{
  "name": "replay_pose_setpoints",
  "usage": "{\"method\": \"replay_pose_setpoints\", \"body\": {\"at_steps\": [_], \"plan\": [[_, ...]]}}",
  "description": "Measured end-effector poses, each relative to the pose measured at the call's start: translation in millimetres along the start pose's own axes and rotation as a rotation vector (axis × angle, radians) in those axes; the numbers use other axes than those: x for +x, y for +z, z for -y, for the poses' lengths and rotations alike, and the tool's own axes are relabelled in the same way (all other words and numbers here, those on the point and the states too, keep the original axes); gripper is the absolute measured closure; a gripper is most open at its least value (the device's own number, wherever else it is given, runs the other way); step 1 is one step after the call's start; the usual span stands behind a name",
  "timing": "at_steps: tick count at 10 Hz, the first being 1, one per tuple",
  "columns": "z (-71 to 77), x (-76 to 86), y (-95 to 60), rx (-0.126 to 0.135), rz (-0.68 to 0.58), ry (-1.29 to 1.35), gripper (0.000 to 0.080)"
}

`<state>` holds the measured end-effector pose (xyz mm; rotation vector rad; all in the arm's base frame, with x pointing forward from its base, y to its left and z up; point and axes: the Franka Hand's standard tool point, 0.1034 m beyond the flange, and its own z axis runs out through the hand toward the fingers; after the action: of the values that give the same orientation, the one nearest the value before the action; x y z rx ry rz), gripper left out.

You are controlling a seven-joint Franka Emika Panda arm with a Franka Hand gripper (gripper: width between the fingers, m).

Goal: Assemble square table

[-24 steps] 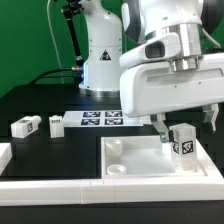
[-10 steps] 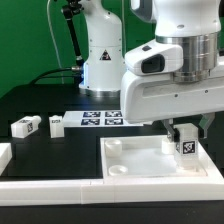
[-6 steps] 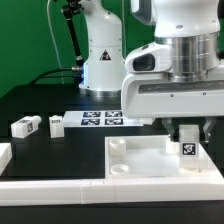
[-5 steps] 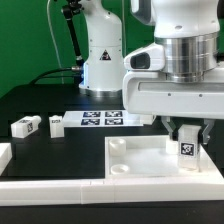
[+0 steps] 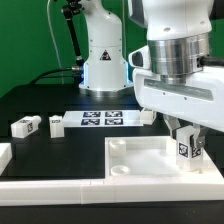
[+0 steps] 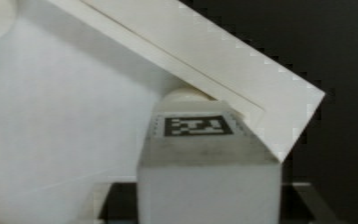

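The white square table top (image 5: 135, 162) lies on the black table, rim up, with round corner sockets. My gripper (image 5: 186, 146) is shut on a white tagged leg (image 5: 184, 147) and holds it upright over the top's corner at the exterior view's right. In the wrist view the leg (image 6: 199, 160) fills the space between the jaws, its tag facing the camera, with the top's rim corner (image 6: 265, 95) just beyond it. Two more legs (image 5: 26, 126) (image 5: 57, 123) lie on the table at the exterior view's left.
The marker board (image 5: 100, 119) lies behind the table top. A long low white border wall (image 5: 60, 187) runs along the front edge. Another small white piece (image 5: 147, 116) lies next to the marker board. The robot's base (image 5: 103, 50) stands at the back.
The gripper with the leg has shifted slightly and turned about its axis over the corner at the exterior view's right. The table top has slid a little toward the exterior view's right.
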<state>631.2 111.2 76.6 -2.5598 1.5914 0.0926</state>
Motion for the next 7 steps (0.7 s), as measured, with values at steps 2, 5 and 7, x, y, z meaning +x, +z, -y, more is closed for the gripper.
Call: {"method": "replay_pose_setpoints", "body": {"at_steps": [2, 5, 7], "plan": [[0.0, -0.1, 0.0, 0.001, 0.001, -0.041, 0.0502], [5.6, -16.3, 1.1, -0.035, -0.042, -0.464, 0.0268], [4.7, -14.3, 1.7, -0.038, -0.038, -0.611, 0.0175]]}}
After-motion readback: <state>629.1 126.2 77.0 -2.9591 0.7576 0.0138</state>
